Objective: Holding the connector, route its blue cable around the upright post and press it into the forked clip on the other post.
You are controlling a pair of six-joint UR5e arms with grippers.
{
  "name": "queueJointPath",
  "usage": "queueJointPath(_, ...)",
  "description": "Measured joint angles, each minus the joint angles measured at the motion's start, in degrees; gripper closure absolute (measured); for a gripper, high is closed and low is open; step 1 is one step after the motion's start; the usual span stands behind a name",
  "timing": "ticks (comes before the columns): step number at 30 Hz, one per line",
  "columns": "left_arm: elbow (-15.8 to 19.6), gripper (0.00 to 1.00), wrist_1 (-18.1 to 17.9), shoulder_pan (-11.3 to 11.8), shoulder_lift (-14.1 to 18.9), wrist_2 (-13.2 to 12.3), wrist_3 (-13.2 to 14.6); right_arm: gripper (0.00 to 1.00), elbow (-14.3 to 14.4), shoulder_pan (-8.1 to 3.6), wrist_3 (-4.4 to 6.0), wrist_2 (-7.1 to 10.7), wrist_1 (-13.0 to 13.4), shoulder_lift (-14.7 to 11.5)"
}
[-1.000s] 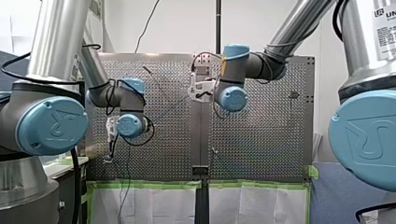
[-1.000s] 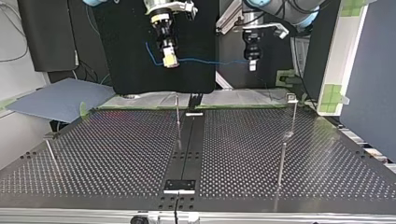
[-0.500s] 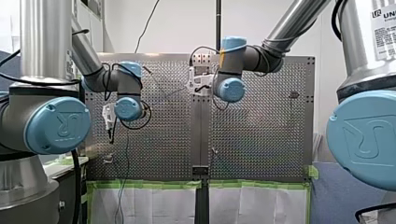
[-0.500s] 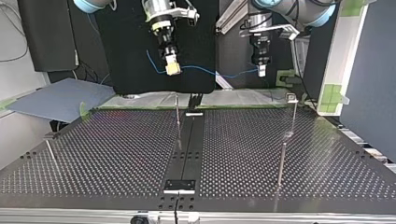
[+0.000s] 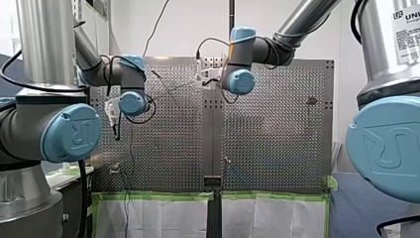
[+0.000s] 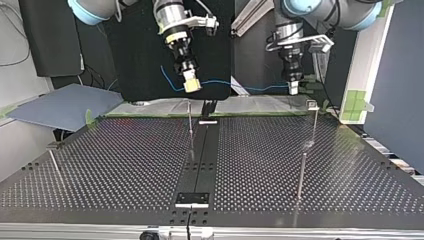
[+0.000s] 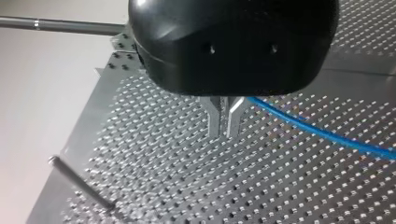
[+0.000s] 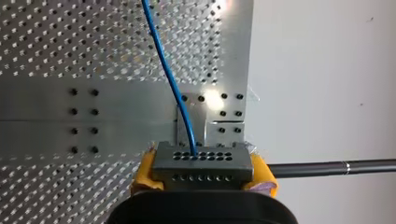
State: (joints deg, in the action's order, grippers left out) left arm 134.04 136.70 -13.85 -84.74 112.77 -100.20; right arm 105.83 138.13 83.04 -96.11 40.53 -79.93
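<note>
Blue cable [image 6: 235,85] has come lower with both arms, nearer the upright post [image 6: 190,120]. Right gripper [image 6: 191,86] clamps the connector [image 8: 201,163], left gripper [image 7: 223,126] pinches the cable. Routing seems not begun.

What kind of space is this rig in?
Probably a robotics lab test cell: my left arm and my right arm work over a perforated table fitted with upright posts, green tape marks its edge, and a blue cable hangs between the arms.
</note>
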Motion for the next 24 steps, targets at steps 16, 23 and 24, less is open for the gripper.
queueJointPath(16,-6.4,0.9,5.1,7.8,3.3,-0.3,-4.4,1.0,-7.7,-0.02,0.39,2.97,-4.4,0.2)
queueJointPath(23,-10.4,0.9,9.2,8.7,3.4,-0.4,-6.1,1.0,-9.9,-0.03,0.93,3.96,-5.5,0.3)
queueJointPath(24,-10.8,0.9,9.6,8.9,3.4,-0.4,-6.3,1.0,-10.4,-0.03,0.99,4.05,-5.9,0.3)
